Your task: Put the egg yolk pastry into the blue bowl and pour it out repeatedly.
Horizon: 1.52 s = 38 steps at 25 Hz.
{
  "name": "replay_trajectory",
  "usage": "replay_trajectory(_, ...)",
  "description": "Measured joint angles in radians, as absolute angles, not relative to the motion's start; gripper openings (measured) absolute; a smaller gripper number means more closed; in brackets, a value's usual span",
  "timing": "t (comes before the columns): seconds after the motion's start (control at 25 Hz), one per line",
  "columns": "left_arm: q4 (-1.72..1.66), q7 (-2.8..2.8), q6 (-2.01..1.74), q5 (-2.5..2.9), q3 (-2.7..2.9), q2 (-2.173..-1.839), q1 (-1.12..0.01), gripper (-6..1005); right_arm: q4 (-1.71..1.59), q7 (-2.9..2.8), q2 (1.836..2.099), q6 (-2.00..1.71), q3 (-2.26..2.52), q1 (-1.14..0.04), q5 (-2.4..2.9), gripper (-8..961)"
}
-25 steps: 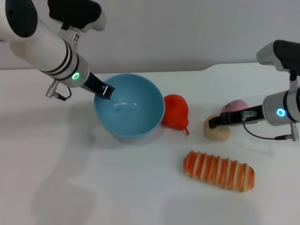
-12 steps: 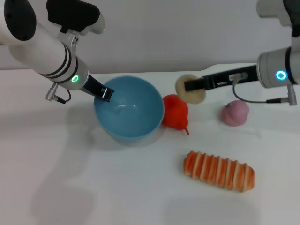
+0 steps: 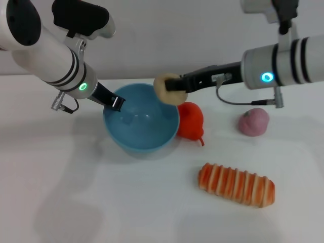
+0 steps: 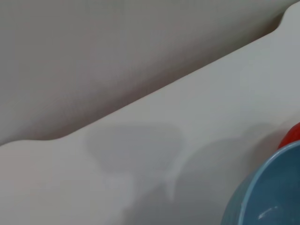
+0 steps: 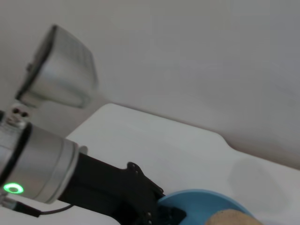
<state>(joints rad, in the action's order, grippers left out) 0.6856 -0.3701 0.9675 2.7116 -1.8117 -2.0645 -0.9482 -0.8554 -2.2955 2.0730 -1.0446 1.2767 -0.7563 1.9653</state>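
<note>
The right end effector (image 3: pixel 174 87) is closed narrowly on the egg yolk pastry (image 3: pixel 167 89), which it holds in the air at the tip of its long black fingers. The arm reaches in from the robot's right, its long axis running nearly level across the scene toward the left. The pastry hangs over the far right rim of the blue bowl (image 3: pixel 132 140), not yet over the middle of the hollow. The bowl's open centre lies down and to the left of the pastry, so the drop seems to call for a little more travel that way, or the bun may clip the rim and roll out toward the red item (image 3: pixel 191 121) that sits touching the bowl's right side.

The left end effector (image 3: pixel 115 101) is at the bowl's left rim, its black fingertip over the lip and reaching inside; it appears to be gripping the wall, though the far finger is hidden behind it. That arm is the nearer one for the pouring step.

Farther out on the desk (image 3: pixel 101 202) stand a pink bun (image 3: pixel 253 122), well apart to the right, and a long orange-striped bread (image 3: pixel 236 184) nearer the robot.

The head view alone shows both arms and the pastry's place over the rim. The right wrist view shows only a sliver of the pastry (image 5: pixel 233 218) above the bowl's edge (image 5: pixel 206 199) and the left arm opposite. The left wrist view shows just a piece of the bowl (image 4: pixel 274 192) and bare desk, no fingers.
</note>
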Motion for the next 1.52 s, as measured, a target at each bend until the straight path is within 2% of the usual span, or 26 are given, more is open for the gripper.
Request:
replay_trajectory(0.68, 0.686, -0.377, 0.958, 2.711, -1.812, -2.065, -0.946, -1, -0.663, -2.099, 2.076, -0.961, 1.370, -0.858, 1.800, 88)
replay_trajectory(0.92, 0.674, -0.378, 0.956, 2.710, -1.811, -2.065, -0.950, 0, -0.664, -2.060, 2.076, -0.957, 1.374, -0.854, 1.785, 238)
replay_trajectory(1.08, 0.664, -0.379, 0.932, 2.706, -1.812, -2.063, -0.947, 0, -0.682, -2.004, 2.075, -0.907, 1.360, -0.812, 1.771, 477)
replay_trajectory(1.16, 0.663, -0.379, 0.914, 2.703, -1.812, -2.064, -0.941, -1, -0.691, -1.982, 2.075, -0.887, 1.354, -0.796, 1.763, 485)
replay_trajectory(1.52, 0.710, -0.379, 0.836, 2.704, -1.815, -2.058, -0.932, 0, -0.845, -1.808, 2.073, -0.707, 1.291, -0.555, 1.712, 519)
